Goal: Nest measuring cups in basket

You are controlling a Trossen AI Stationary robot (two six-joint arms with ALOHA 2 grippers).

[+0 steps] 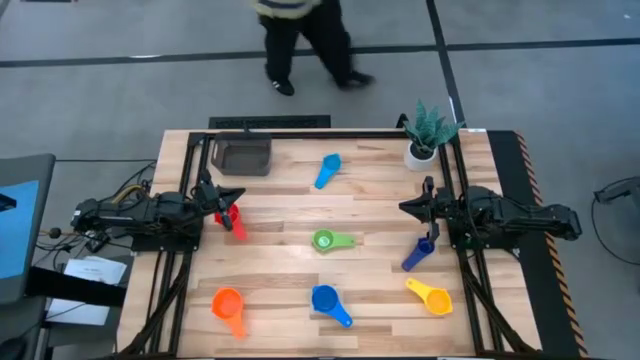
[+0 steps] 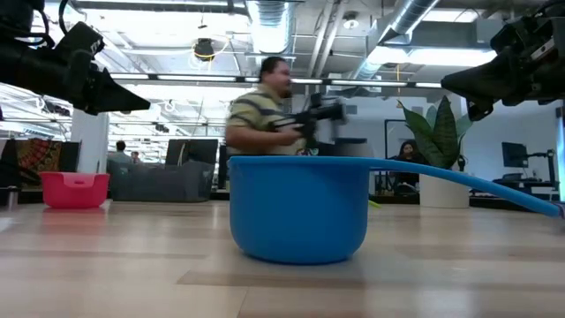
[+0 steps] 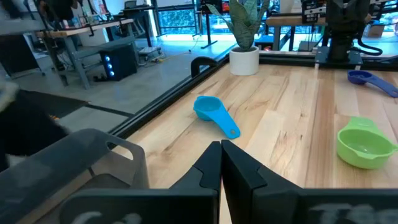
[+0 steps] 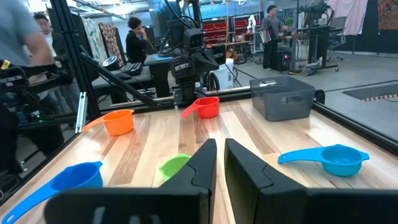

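Observation:
Several measuring cups lie apart on the table: light blue (image 1: 327, 170), green (image 1: 330, 240), red (image 1: 232, 216), orange (image 1: 229, 306), blue (image 1: 328, 302), yellow (image 1: 430, 296) and dark blue (image 1: 420, 252). The dark grey basket (image 1: 243, 155) stands at the far left with no cup showing in it. My left gripper (image 1: 236, 195) is shut and hovers at the table's left side, well above the red cup (image 4: 205, 107). My right gripper (image 1: 405, 207) is slightly open and hovers at the right side, above the dark blue cup. Neither touches anything.
A white plant pot (image 1: 422, 152) stands at the far right corner. A black frame (image 1: 330, 133) runs around the table. Beyond the far edge a person (image 1: 300, 40) walks past. The blue cup (image 2: 300, 208) fills the middle of the low view.

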